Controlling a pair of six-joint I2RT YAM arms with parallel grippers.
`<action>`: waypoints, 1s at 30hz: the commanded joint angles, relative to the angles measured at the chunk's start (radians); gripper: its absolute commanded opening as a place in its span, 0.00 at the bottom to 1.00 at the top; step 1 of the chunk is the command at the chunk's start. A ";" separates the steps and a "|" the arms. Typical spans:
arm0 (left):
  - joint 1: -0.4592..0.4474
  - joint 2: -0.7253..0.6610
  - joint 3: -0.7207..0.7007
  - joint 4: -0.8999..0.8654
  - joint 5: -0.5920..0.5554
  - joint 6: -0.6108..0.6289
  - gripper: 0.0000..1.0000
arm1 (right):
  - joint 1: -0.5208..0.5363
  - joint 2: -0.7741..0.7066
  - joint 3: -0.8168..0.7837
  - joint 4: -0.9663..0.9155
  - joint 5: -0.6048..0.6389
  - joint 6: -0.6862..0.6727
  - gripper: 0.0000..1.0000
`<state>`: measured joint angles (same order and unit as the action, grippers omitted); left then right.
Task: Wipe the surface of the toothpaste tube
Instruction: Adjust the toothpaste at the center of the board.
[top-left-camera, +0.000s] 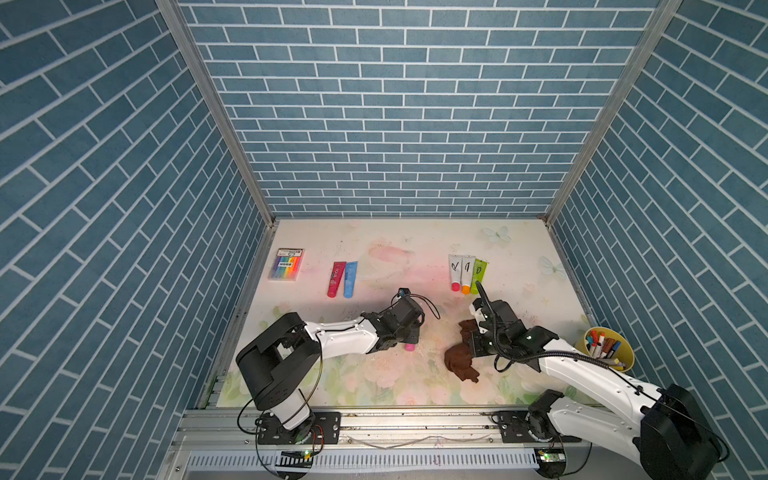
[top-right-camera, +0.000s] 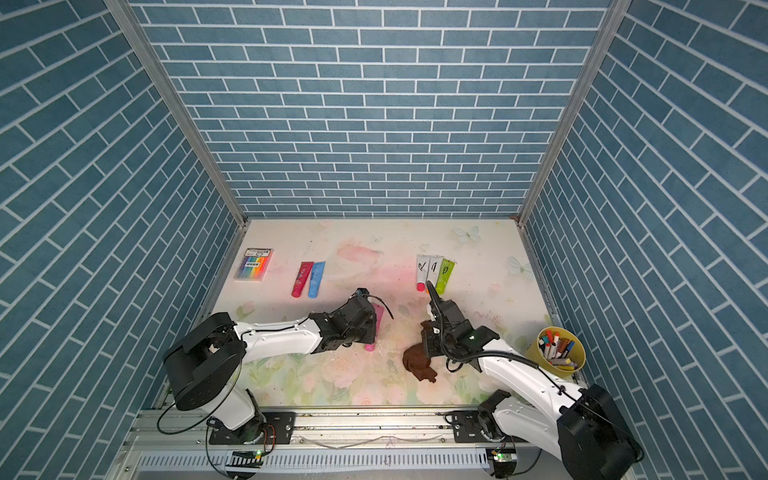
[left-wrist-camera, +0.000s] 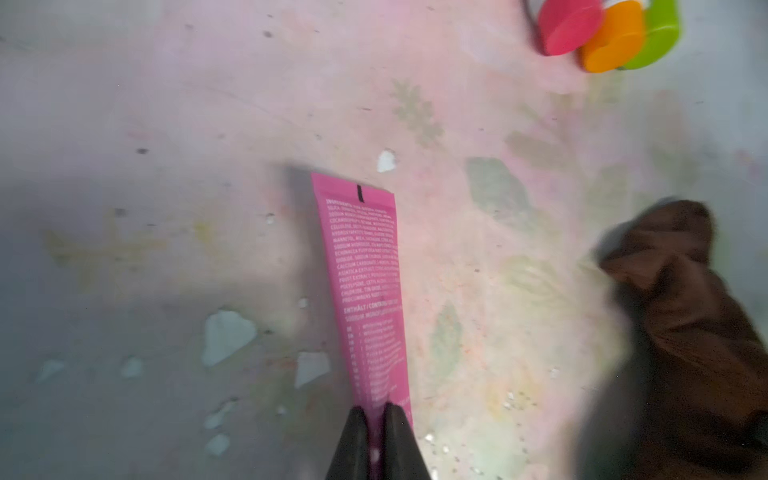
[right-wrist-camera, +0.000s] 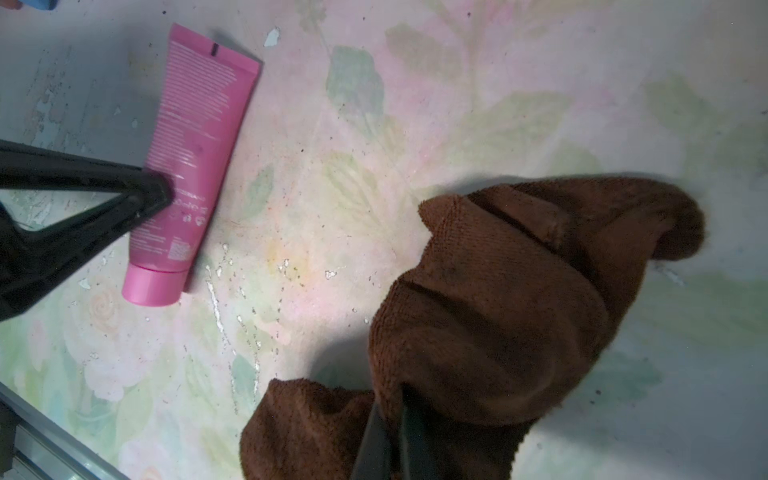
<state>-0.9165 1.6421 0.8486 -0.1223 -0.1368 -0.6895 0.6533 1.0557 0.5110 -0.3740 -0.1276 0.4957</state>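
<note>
The pink toothpaste tube (right-wrist-camera: 195, 137) lies flat on the floral table, its cap (top-left-camera: 409, 347) toward the front and its crimped end (left-wrist-camera: 353, 191) toward the back. My left gripper (left-wrist-camera: 376, 411) is shut on the tube's body near the cap end, the pink showing between the two black fingers (right-wrist-camera: 153, 191). In a top view part of the tube (top-right-camera: 377, 316) shows beside the left wrist. My right gripper (right-wrist-camera: 392, 409) is shut on a brown cloth (right-wrist-camera: 498, 299), which hangs bunched to the right of the tube and apart from it (top-left-camera: 459, 361).
Three tubes with red, orange and green caps (top-left-camera: 467, 270) lie at the back right. A red and a blue tube (top-left-camera: 343, 278) and a marker pack (top-left-camera: 286, 264) lie at the back left. A yellow cup of markers (top-left-camera: 604, 349) stands by the right wall.
</note>
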 joint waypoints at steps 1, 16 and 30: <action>-0.013 0.030 0.050 -0.290 -0.214 0.030 0.01 | -0.003 -0.015 -0.012 0.000 -0.003 -0.030 0.00; -0.153 0.341 0.391 -0.738 -0.503 -0.062 0.07 | -0.003 -0.017 -0.013 0.003 -0.004 -0.030 0.00; -0.259 0.315 0.513 -0.705 -0.578 -0.089 0.61 | -0.004 -0.014 -0.012 0.002 -0.007 -0.029 0.00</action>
<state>-1.1675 2.0361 1.3689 -0.8135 -0.6567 -0.7547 0.6533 1.0554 0.5091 -0.3737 -0.1310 0.4957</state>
